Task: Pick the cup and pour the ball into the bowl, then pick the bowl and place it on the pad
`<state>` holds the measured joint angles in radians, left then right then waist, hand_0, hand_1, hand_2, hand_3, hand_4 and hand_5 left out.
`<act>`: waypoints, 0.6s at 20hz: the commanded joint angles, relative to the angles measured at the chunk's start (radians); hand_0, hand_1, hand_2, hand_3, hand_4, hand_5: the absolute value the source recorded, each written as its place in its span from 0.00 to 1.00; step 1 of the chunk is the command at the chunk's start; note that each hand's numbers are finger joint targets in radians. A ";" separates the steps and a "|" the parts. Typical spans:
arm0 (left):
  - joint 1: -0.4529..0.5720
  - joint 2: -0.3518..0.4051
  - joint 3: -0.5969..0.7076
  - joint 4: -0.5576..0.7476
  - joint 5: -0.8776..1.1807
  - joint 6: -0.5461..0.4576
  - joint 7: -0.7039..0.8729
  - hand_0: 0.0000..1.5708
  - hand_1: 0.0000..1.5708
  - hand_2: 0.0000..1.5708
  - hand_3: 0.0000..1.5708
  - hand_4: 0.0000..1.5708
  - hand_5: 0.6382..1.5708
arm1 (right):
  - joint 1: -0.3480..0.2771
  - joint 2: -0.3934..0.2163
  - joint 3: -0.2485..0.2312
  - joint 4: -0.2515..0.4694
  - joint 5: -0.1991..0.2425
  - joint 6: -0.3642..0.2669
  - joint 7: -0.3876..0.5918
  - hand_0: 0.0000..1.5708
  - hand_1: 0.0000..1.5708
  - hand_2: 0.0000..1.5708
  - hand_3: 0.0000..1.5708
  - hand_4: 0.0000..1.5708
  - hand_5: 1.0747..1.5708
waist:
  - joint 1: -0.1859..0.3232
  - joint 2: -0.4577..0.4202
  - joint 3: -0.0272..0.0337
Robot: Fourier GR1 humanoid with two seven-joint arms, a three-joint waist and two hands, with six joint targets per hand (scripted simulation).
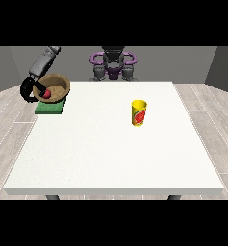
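A brown bowl (56,85) sits tilted over the green pad (50,107) at the table's far left, with a red ball (46,94) inside it. The black hand at the view's left (29,89) curls around the bowl's left rim. A yellow cup (138,113) with a red mark stands upright near the table's middle right, apart from any hand. No hand shows at the view's right.
The white table (110,158) stretches wide toward the camera. The robot's torso (113,65) stands behind the far edge. The pad lies at the table's left edge.
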<state>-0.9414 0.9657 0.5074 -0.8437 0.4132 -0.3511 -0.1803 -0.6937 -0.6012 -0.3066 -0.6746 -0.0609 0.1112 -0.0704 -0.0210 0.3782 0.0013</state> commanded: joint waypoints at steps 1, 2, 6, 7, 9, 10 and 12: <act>-0.049 0.013 -0.009 -0.060 0.020 0.027 0.050 0.00 0.00 0.00 0.00 0.10 0.96 | -0.071 -0.056 -0.044 0.079 -0.008 -0.006 -0.021 1.00 1.00 1.00 0.45 0.82 0.96 | 0.032 0.057 0.0007; -0.018 -0.024 -0.020 -0.092 0.024 0.025 0.040 0.00 0.00 0.00 0.00 0.08 0.96 | -0.027 -0.060 -0.028 0.086 0.022 -0.011 -0.090 1.00 1.00 1.00 0.37 0.83 0.96 | 0.031 0.043 0.0007; -0.027 -0.026 -0.012 -0.178 0.048 0.061 0.065 0.00 0.00 0.00 0.00 0.00 0.96 | -0.040 -0.121 -0.052 0.167 0.018 0.046 -0.146 1.00 1.00 1.00 0.13 0.82 0.97 | 0.041 0.089 0.0014; -0.043 0.031 0.008 -0.176 0.076 0.035 0.125 0.00 0.00 0.00 0.00 0.00 0.96 | -0.027 -0.126 -0.073 0.191 0.006 0.046 -0.181 1.00 1.00 1.00 0.20 0.82 0.97 | 0.048 0.089 0.0019; -0.053 0.036 0.011 -0.172 0.087 0.055 0.157 0.00 0.00 0.00 0.00 0.00 0.96 | -0.030 -0.141 -0.060 0.196 0.009 0.101 -0.186 1.00 1.00 1.00 0.38 0.81 0.98 | 0.016 0.070 0.0014; -0.007 -0.007 0.006 -0.195 0.079 0.068 0.120 0.00 0.00 0.00 0.00 0.00 0.96 | -0.004 -0.150 -0.053 0.206 0.029 0.078 -0.197 1.00 1.00 1.00 0.43 0.79 0.99 | 0.030 0.059 0.0007; -0.023 0.025 0.013 -0.130 0.096 0.013 0.123 0.00 0.00 0.00 0.00 0.00 0.96 | -0.066 -0.176 -0.071 0.196 0.001 0.091 -0.104 1.00 1.00 1.00 0.45 0.80 0.98 | 0.044 0.043 -0.0005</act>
<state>-0.9620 0.9757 0.5134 -0.9901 0.4818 -0.3132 -0.0839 -0.7287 -0.7384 -0.3662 -0.5004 -0.0528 0.1810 -0.2123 0.0108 0.4402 0.0019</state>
